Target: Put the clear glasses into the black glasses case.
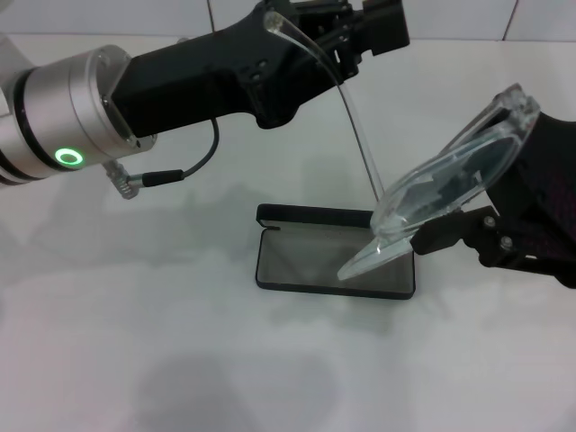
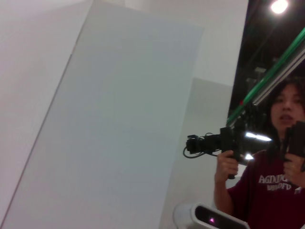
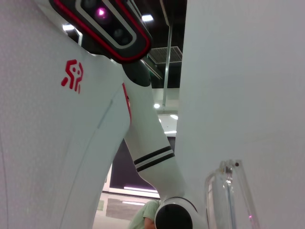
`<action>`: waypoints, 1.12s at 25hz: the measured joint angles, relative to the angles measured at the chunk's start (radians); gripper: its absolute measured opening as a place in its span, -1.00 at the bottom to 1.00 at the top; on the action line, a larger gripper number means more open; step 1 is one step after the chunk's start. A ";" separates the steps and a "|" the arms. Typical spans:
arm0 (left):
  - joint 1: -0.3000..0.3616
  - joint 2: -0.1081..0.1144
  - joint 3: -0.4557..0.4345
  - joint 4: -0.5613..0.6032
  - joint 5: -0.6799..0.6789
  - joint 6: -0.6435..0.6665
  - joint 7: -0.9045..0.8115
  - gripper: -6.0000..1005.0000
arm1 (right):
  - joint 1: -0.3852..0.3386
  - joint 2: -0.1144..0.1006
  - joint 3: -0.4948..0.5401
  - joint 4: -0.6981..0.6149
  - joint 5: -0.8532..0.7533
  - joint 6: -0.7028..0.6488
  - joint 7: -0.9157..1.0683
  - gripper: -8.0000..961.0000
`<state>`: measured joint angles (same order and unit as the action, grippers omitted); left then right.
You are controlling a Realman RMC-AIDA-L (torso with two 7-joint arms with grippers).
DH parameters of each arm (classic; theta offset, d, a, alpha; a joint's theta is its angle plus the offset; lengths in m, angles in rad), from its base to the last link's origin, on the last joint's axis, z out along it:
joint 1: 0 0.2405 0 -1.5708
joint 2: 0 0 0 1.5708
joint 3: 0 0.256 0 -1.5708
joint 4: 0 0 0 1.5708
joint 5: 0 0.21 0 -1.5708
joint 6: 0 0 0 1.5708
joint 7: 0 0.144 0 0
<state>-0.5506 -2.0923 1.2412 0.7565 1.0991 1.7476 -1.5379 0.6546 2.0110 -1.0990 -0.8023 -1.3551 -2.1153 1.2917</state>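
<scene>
- The left gripper [image 1: 335, 36], at the upper middle of the head view, is closed on the tip of one long clear arm of the clear glasses [image 1: 450, 193].
- The right gripper [image 1: 468, 229], at the right edge, supports the lens end; how far its jaws stand apart I cannot tell.
- The glasses hang tilted above the black glasses case [image 1: 335, 261], not yet inside.
- The case lies open at centre on the white table [image 1: 135, 342], its grey lining bare.
- Lowering, folding and closing appear to remain.
</scene>
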 joint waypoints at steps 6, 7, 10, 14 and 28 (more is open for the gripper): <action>0.000 0.000 0.033 0.004 -0.020 0.008 0.002 -0.79 | 0.001 0.000 -0.001 0.010 -0.013 0.009 -0.001 -0.78; 0.000 0.000 0.041 0.009 -0.024 0.009 0.002 -0.79 | 0.001 0.000 -0.001 0.013 -0.013 0.009 -0.002 -0.78; 0.003 0.001 0.066 0.024 -0.039 0.011 0.002 -0.79 | 0.004 0.000 0.004 0.023 -0.013 0.009 -0.003 -0.78; 0.002 0.001 0.084 0.037 -0.044 0.020 -0.003 -0.79 | 0.005 0.000 0.005 0.026 -0.013 0.010 -0.004 -0.78; 0.000 0.000 0.102 0.055 -0.045 0.021 -0.009 -0.79 | 0.011 -0.007 0.002 0.026 -0.020 0.050 -0.017 -0.78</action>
<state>-0.5506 -2.0923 1.3437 0.8112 1.0545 1.7687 -1.5467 0.6651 2.0043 -1.0966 -0.7761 -1.3750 -2.0649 1.2745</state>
